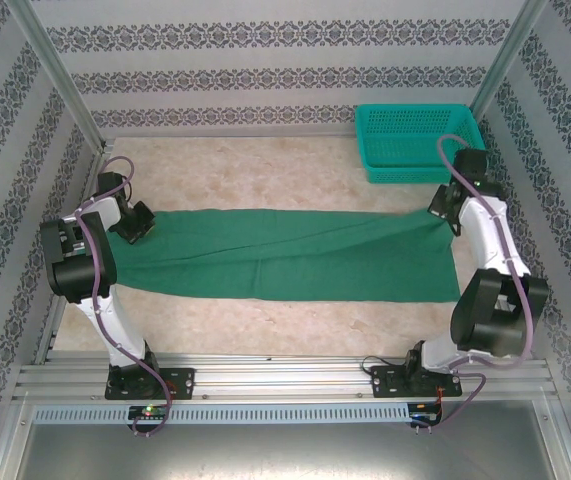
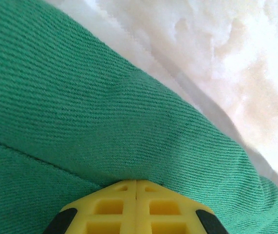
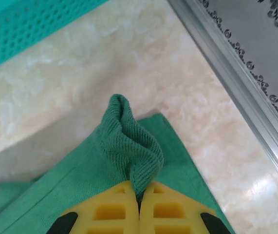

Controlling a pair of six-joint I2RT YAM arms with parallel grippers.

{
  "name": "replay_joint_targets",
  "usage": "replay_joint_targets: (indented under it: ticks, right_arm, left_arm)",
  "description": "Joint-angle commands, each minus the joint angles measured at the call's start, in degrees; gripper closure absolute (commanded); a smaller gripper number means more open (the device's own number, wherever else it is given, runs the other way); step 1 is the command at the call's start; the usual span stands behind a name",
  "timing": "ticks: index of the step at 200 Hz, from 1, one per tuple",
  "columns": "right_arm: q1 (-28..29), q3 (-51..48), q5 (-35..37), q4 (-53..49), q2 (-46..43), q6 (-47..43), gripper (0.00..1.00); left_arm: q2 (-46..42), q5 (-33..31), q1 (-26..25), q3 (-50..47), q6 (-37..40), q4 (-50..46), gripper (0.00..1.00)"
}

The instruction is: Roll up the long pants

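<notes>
The long pants [image 1: 295,255] lie flat and stretched left to right across the middle of the table, a dark green cloth. My left gripper [image 1: 143,228] is at their far left corner. In the left wrist view its yellow fingertips [image 2: 137,183] are pressed together, with the green cloth [image 2: 80,97] lying smooth right at the tips. My right gripper [image 1: 443,215] is at the far right corner. There its jaws [image 3: 139,187] are shut on a raised fold of the pants' hem [image 3: 124,141].
A teal mesh basket [image 1: 420,140] stands at the back right, close behind the right gripper, and its wall [image 3: 27,24] is in the right wrist view. An aluminium frame rail [image 3: 236,83] runs along the right side of the table. Patterned walls enclose the table.
</notes>
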Motion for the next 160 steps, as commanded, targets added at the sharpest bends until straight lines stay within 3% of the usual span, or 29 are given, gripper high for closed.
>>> replay_joint_targets:
  ticks: [1,25,48,88,115,154,156,160]
  right_arm:
    - [4.0,-4.4,6.6,-7.2,-4.7,-2.5,1.0]
    - [7.5,-7.0,13.0,-18.5,-9.0,-0.3,1.0]
    - [9.2,-8.2,15.5,-21.7,-13.1,1.3,1.0]
    - [13.0,-4.3,0.9,-26.0,-12.1,0.1,1.0]
    - [24.7,-4.6,-2.9,-27.4,-9.0,2.9,1.0]
    - [45.3,-4.6,-6.3,-31.3,2.5,10.5,1.0]
    - [46.1,-4.8,-6.6,-31.4,2.9,11.0,0.98]
    - [47.6,-4.9,-6.8,-31.5,4.0,11.8,0.79]
  left_arm:
    - [0.9,-0.7,-0.3,-0.7,1.5,-1.5,1.0]
    - [0.9,-0.7,-0.3,-0.7,1.2,-1.1,1.0]
    - [2.2,-0.3,-0.4,0.5,1.1,-1.3,1.0]
    - [2.4,-0.9,-0.3,0.7,1.4,-1.5,1.0]
    - [2.7,-1.8,-0.3,0.9,1.6,-1.8,1.0]
    - [2.7,-3.0,-0.3,1.6,2.2,-2.6,1.0]
    - [2.7,-3.0,-0.3,1.5,2.2,-2.6,1.0]
    - [2.7,-3.1,-0.3,1.5,2.3,-2.6,1.0]
